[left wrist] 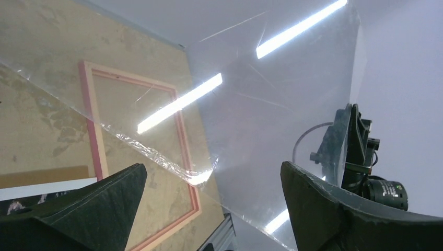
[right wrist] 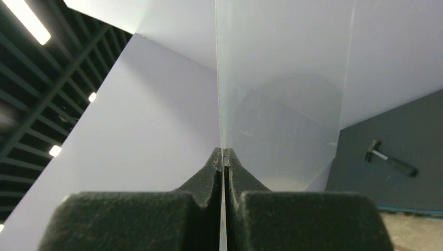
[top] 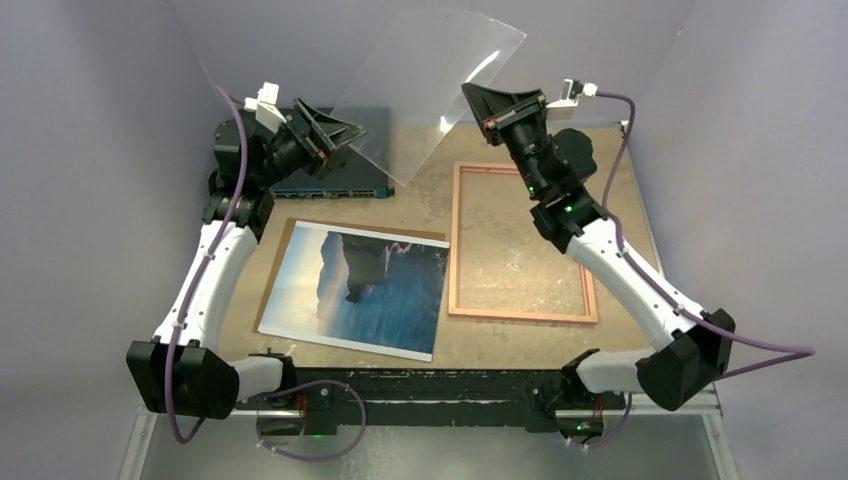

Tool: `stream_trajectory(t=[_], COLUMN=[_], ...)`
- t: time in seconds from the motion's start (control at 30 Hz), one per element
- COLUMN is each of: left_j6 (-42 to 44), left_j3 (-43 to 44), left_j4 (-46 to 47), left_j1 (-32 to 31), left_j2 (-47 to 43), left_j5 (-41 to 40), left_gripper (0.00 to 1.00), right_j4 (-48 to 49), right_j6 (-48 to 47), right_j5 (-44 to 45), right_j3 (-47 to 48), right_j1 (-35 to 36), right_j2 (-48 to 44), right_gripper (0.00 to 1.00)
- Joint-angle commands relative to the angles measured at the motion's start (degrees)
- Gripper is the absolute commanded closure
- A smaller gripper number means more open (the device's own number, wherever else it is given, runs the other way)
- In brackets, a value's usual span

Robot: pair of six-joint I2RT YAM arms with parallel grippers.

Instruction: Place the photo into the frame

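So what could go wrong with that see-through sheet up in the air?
1. The clear sheet is pinched along just one edge by the right fingers, so it might slip, swing or drop.
2. The left fingers are open right beside its lower corner and could knock it.
3. The sheet is not over the frame, so it may go in crooked.

One each: photo [top: 365, 290], frame [top: 522, 316], clear pane [top: 430, 80], backing board [top: 330, 224], electronics box [top: 330, 183].

backing board [top: 420, 236]: mostly under photo [top: 360, 290] | electronics box [top: 345, 186]: partly behind left arm [top: 262, 152], pane [top: 430, 80]
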Motion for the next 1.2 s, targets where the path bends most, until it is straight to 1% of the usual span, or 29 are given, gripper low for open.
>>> stream_trajectory(t=[0.0,0.2,0.33,0.43,0.53,0.67,0.77,0.8,0.93,1.03,1.17], left_j6=[-5.26,-5.13,-6.28,-5.26,-4.44,-4.87,-5.3,-5.31,-5.81,-6.38,-6.98], left_j3=[-2.21,-0.56,0.57,1.25,2.08,4.31,6.1,6.42,6.82,6.53,7.09], left_j4=[3.04,2.88,3.15,1.75,-0.32,0.05,-0.19,-0.51,-0.87,-0.29,0.71], left_j1=[-0.17,0.08,0.6,0.81,2.32,4.64,4.86,6.08,6.88,7.29,8.17], left_j2=[-0.99,0.39,0.76,0.68,0.5,0.94,1.45,1.55,1.96,2.02,2.37], left_j5=[-3.48,-5.27,-5.46,-5.85,-6.56,-6.89,-7.52,-7.87,-8.63,-9.03,-9.39], left_gripper=[0.01,0.0,0.0,0.0,0.0,0.01,0.02,0.03,0.04,0.04,0.07], right_j4=[10.52,11.61,11.21,10.03,8.56,6.78,6.33,6.42,7.38,7.76,8.33], right_j6=[5.94,7.3,7.57,7.55,7.06,7.25,8.39,8.76,9.74,9.8,10.35], right_j5=[4.39,8.11,11.55,12.72,13.49,14.55,14.61,14.37,13.17,13.13,12.96], right_j3=[-1.02,-2.4,-4.54,-5.3,-6.65,-10.37,-12.88,-13.5,-14.73,-14.99,-15.71], right_j1=[2.27,6.03,7.94,8.21,8.28,8.37,8.39,8.49,9.27,10.72,13.46], right_j2=[-0.03,0.6,-0.53,-1.23,-2.74,-5.63,-7.09,-7.31,-7.07,-6.43,-5.36], right_gripper=[1.0,1.0,1.0,1.0,1.0,1.0,1.0,1.0,1.0,1.0,1.0])
